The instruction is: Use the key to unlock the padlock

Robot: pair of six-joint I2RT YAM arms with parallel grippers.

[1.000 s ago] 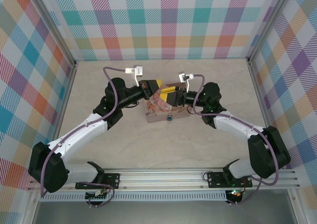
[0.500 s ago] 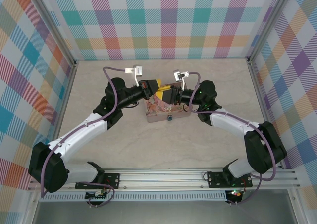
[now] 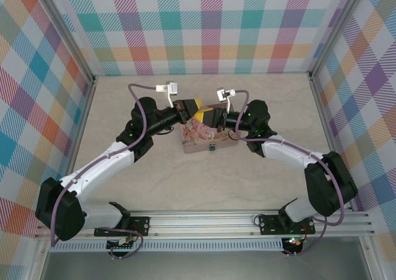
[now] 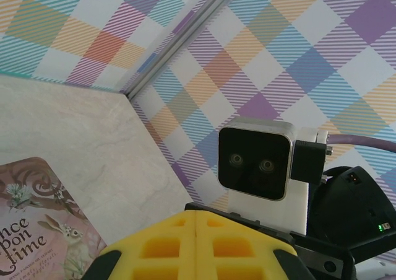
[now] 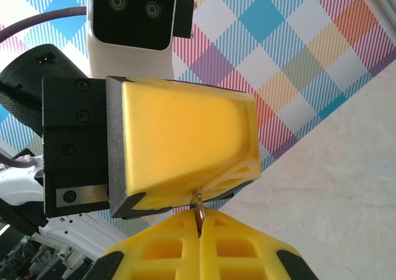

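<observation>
The padlock (image 3: 211, 147) sat against the near side of the pink tin (image 3: 193, 139), its teal body turned toward the arm bases, and neither gripper touched it. The key (image 5: 198, 207) was up above the tin's far edge. In the right wrist view it showed as a thin sliver of metal standing out of the seam between the yellow fingers of the right gripper (image 5: 199, 225), which were pressed together on it. Its free end reached the lower edge of the left gripper (image 3: 192, 106), which hung just in front of it over the tin's far side. In the left wrist view that gripper's fingers were pressed together with nothing showing between them. Whether they also nipped the key's tip could not be told. The tin lay flat on the table (image 3: 278, 97).

The step in hand looked like settling the key in the grip, one gripper against the other in the air above the tin, with the key not yet brought to the lock. The next move probably called for the right gripper to carry the key from the tin's far edge round to its near side and line the blade up with the keyhole. The keyhole itself was too small to make out. Only a short length of key stood clear of the fingers, so the approach would need to be fine. The left gripper would likely have to steady the padlock or the tin.
</observation>
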